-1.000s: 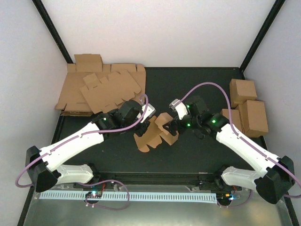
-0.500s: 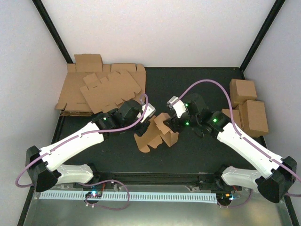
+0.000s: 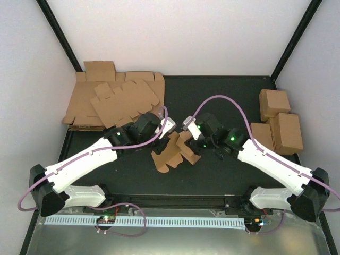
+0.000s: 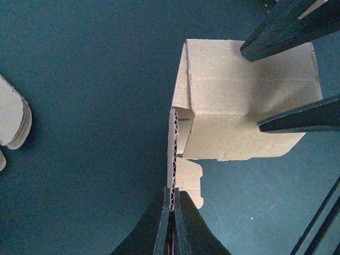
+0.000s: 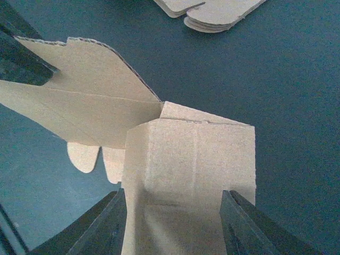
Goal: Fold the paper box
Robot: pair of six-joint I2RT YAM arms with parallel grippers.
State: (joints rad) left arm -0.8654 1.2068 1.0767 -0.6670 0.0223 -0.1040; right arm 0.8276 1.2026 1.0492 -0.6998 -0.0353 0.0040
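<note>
With the left claw (image 4: 171,199) clamped on one wall of the box (image 4: 239,101), the right claw (image 5: 172,196), fingers apart against the end panel, should push squarely inward along the crease.

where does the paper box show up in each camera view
top external: the paper box sits mid-table, at the picture's centre.
left wrist: paper box upper right of centre.
right wrist: paper box lower centre, spreading upper left.
shared landmark: flat cardboard blanks.
</note>
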